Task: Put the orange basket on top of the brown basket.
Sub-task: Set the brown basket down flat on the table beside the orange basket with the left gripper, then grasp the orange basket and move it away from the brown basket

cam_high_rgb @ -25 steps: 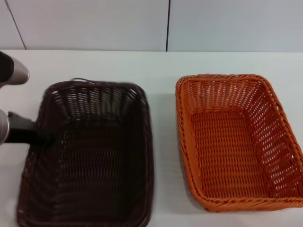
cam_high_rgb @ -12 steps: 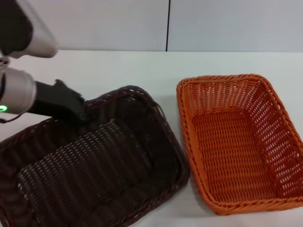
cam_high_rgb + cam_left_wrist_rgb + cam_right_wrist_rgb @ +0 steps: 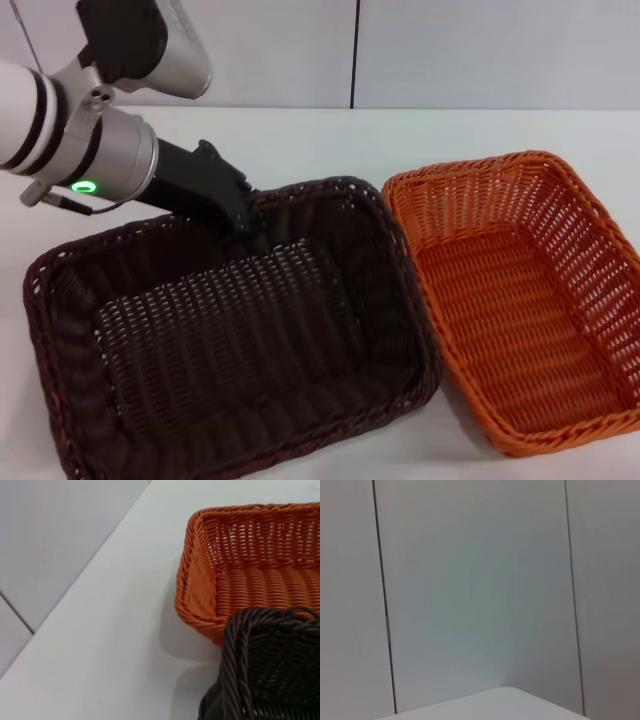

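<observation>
The brown basket [image 3: 230,340] lies at the front left of the white table, turned askew, its right rim against the orange basket [image 3: 520,300]. My left gripper [image 3: 238,218] is shut on the brown basket's far rim, near its far right corner. The orange basket sits empty at the right, slightly skewed. The left wrist view shows a corner of the brown basket [image 3: 270,670] just in front of the orange basket [image 3: 260,580]. My right gripper is out of view; its wrist camera faces the wall.
The white table [image 3: 300,140] runs back to a grey panelled wall [image 3: 480,580]. Bare tabletop lies behind both baskets and to the far left [image 3: 115,630]. The brown basket's near side reaches the front edge of the head view.
My left arm has swung in from the left and up, dragging and turning the brown basket rightward until it meets the orange basket, which has shifted and turned a little.
</observation>
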Robot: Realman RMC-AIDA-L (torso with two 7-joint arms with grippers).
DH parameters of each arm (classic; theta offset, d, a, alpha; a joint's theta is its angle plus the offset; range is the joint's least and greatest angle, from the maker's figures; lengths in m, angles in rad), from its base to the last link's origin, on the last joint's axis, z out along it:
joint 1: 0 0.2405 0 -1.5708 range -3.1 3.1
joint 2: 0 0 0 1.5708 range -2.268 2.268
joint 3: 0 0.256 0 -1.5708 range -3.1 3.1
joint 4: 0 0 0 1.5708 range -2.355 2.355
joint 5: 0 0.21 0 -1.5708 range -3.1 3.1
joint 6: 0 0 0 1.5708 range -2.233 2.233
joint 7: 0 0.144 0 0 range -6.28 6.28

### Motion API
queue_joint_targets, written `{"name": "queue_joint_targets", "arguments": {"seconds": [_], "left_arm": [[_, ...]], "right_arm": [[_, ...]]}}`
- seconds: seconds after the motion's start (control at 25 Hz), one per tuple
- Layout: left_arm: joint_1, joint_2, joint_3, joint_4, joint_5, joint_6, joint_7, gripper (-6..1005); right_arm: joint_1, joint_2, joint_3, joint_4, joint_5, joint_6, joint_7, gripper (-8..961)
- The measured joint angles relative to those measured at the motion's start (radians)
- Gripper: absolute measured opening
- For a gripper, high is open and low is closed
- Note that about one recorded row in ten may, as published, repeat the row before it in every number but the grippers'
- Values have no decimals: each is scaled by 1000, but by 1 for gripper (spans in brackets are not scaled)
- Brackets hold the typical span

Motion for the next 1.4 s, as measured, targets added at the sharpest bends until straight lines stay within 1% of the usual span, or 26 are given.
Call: {"name": "queue_joint_targets", "arguments": {"seconds": [0.08,0.12,0.28,0.56,0.64,0.72,0.8,0.84,0.92,0.96,1.0,1.04,1.08,1.12,1.16,1.24,1.28,1.32,1.36,1.4], "left_arm": [[-10,0,-5,24,0,23,39,245],[-12,-1,-2,38,-1,55,66,251],[-11,-2,15,45,-3,88,88,273],[-4,-5,52,30,-4,123,126,312],[3,-5,71,14,-5,157,127,323],[19,-6,86,-21,-5,223,125,402],[57,-9,110,-76,-11,350,118,480],[84,-10,128,-107,-20,442,111,520],[181,-8,217,-178,-70,731,104,600],[224,-6,269,-195,-93,880,104,641],[252,-3,312,-201,-103,974,105,641],[303,-2,407,-200,-111,1179,105,642],[326,-1,470,-187,-103,1320,102,642],[369,-1,592,-129,-54,1621,78,642],[369,-1,592,-129,-54,1621,78,643],[402,-2,674,-38,21,1936,10,643],[428,-2,710,29,58,2123,-59,643],[443,-2,721,64,72,2210,-107,643],[477,-1,733,120,85,2344,-201,643],[512,-1,735,174,88,2441,-305,643]], "right_arm": [[0,0,-2,0,1,0,0,761],[0,0,-2,-1,0,0,0,761],[1,-1,-6,-2,-4,0,0,761],[6,-4,-16,-4,-6,-1,0,761],[6,-4,-16,-4,-5,-2,0,761],[3,-3,-16,-7,-5,2,0,761],[2,-2,-16,-10,-5,5,0,761],[1,-1,-16,-15,-3,9,0,761],[0,-1,-16,-27,-1,18,0,761],[-1,0,-15,-35,0,22,0,761],[-1,0,-12,-46,0,24,0,761],[0,-1,-11,-60,0,25,0,761],[1,-2,-9,-79,0,26,0,761],[0,-6,-9,-141,0,22,0,761],[0,-6,-9,-141,0,22,0,761],[-2,-16,-14,-224,-21,13,0,761],[-4,-24,-16,-274,-47,2,1,761],[-9,-35,-18,-328,-90,-16,0,761],[-14,-45,-17,-384,-131,-46,1,761],[-20,-57,-15,-448,-181,-89,1,761]]}}
